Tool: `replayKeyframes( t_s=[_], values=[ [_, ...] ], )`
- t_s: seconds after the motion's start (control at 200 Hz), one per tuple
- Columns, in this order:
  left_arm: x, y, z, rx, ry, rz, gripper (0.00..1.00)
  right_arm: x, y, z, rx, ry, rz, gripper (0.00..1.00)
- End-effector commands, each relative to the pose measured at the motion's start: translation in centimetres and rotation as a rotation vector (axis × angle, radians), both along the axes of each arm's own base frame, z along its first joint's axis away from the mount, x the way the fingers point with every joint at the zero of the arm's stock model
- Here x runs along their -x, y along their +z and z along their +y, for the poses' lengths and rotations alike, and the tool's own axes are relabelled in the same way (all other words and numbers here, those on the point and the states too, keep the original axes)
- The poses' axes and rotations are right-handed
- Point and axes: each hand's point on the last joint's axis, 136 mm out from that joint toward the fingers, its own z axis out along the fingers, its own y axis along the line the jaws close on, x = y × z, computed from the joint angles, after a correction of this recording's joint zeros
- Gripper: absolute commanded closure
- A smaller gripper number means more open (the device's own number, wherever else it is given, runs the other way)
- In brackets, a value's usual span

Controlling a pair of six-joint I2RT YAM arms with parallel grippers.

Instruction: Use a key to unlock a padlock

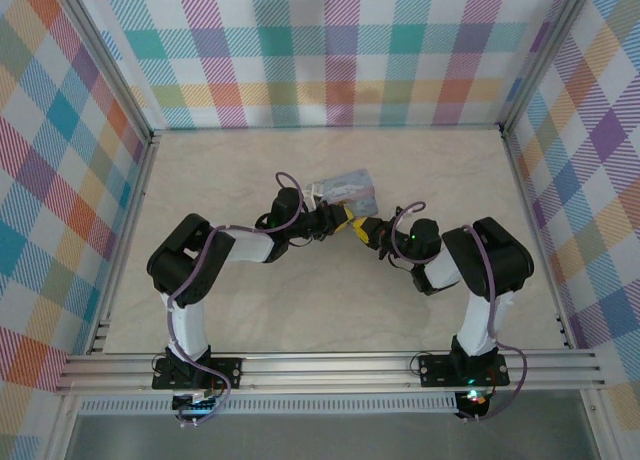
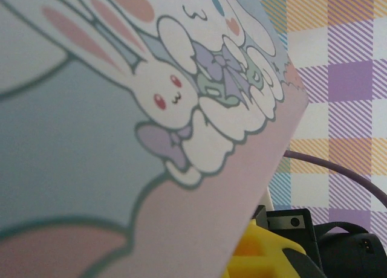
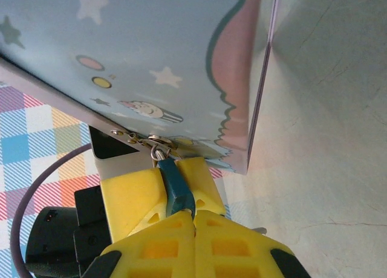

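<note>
Two arms meet mid-surface (image 1: 300, 310), both claws at the near side of the pale blue cartoon tin (image 1: 345, 188).

- Tin: the right wrist view shows one edge down on the surface, printed face towards that camera. In the left wrist view its bunny print sits right against the lens.
- Left claw (image 1: 325, 220): just beside the tin's near-left edge. It's nearly closed, but I can't tell whether it's pinching the tin.
- Right claw (image 3: 181, 205): yellow fingers pressed together, pinching the padlock (image 3: 174, 184).
- Padlock: small dark teal body hanging off the tin's hasp (image 3: 136, 136) by a silver shackle (image 3: 157, 146).

Key relation: the padlock's long axis runs from the hasp straight back into the right claw, roughly in line with the fingers and leaning slightly left at the top. The shackle end is exposed, the far end is buried between the pads.

My read is that the keyhole is on that buried end, so it's blocked as gripped. I can't make out a key. The right arm is the one on the lock, and the left is nearer the tin body, so probably bracing it.
</note>
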Motion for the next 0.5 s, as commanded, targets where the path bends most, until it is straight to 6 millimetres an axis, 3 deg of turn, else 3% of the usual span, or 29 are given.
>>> replayKeyframes(
  t_s=[0.0, 0.24, 0.495],
  values=[
    [8.6, 3.6, -5.6, 0.115, -0.384, -0.06, 1.0, -1.4, 3.5, 1.3, -0.021, -0.001, -0.124, 1.0],
    [9.1, 3.6, -5.8, 0.114, -0.396, -0.057, 1.0, -2.0, 6.8, 2.2, -0.083, -0.001, -0.166, 1.0],
    [9.2, 3.7, -5.9, 0.117, -0.398, -0.068, 1.0, -1.9, 6.0, 2.4, -0.142, 0.001, -0.049, 1.0]
  ],
)
